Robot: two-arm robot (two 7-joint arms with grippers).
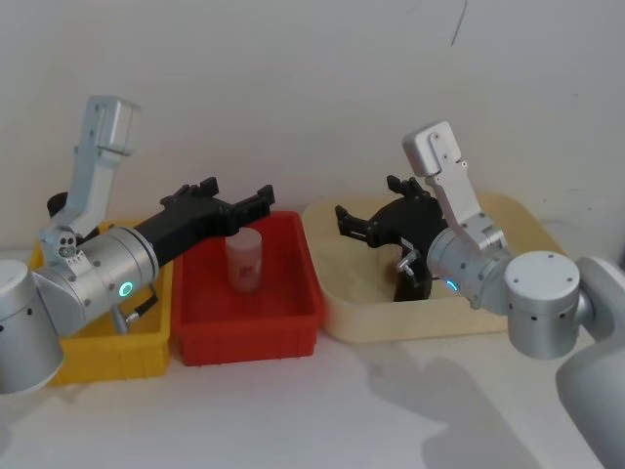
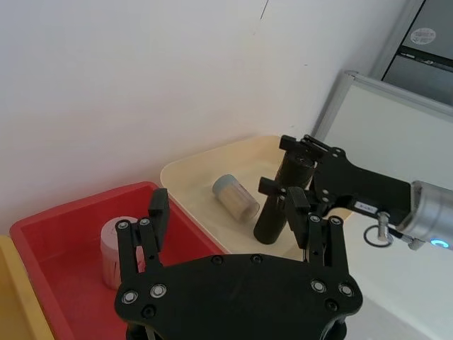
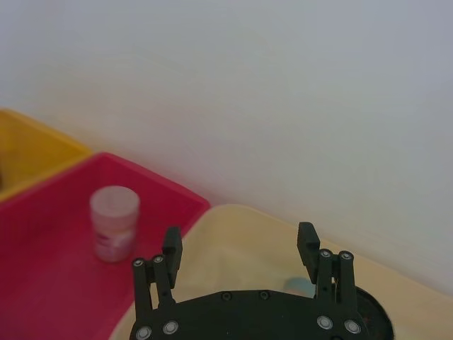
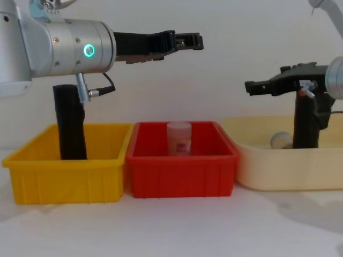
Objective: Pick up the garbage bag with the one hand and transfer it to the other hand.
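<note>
One black garbage bag roll stands upright in the yellow bin, below my left arm's wrist. A lookalike black roll stands in the cream bin, under the base of my right gripper. My left gripper, on the arm with the green light, hangs open and empty above the red bin. My right gripper, on the arm with the blue light, is open and empty over the cream bin, pointing toward the left gripper.
A pale jar stands in the red bin. A blue-lidded jar lies on its side in the cream bin beside the roll. The three bins sit in a row against a white wall, with bare table in front.
</note>
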